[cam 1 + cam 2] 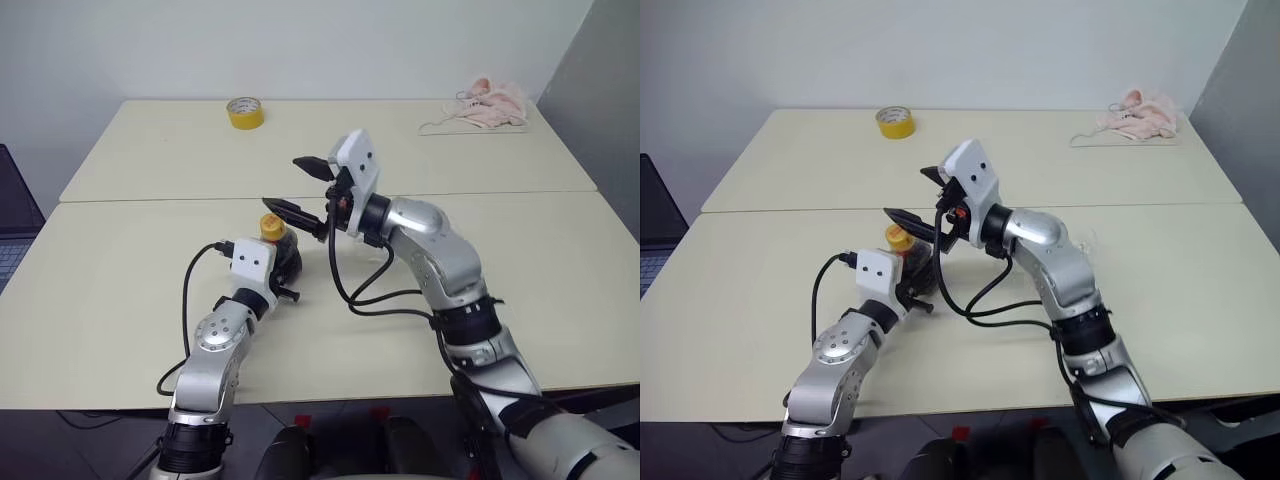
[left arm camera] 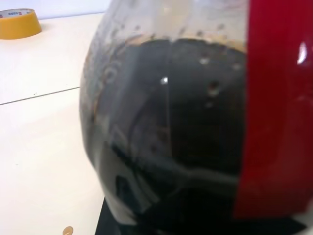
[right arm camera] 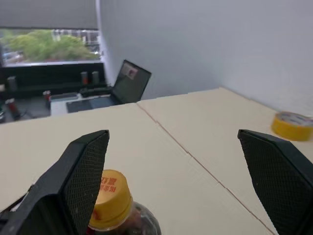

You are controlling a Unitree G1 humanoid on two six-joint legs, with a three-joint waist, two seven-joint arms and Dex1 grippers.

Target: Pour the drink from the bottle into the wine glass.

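While the head views hide its body behind our left gripper, the left wrist view shows the small clear plastic bottle with red label, holding dark reddish-brown drink. Our fingers clamp it upright on the cream table; its yellow cap sits below our right gripper, fingers spread wide.
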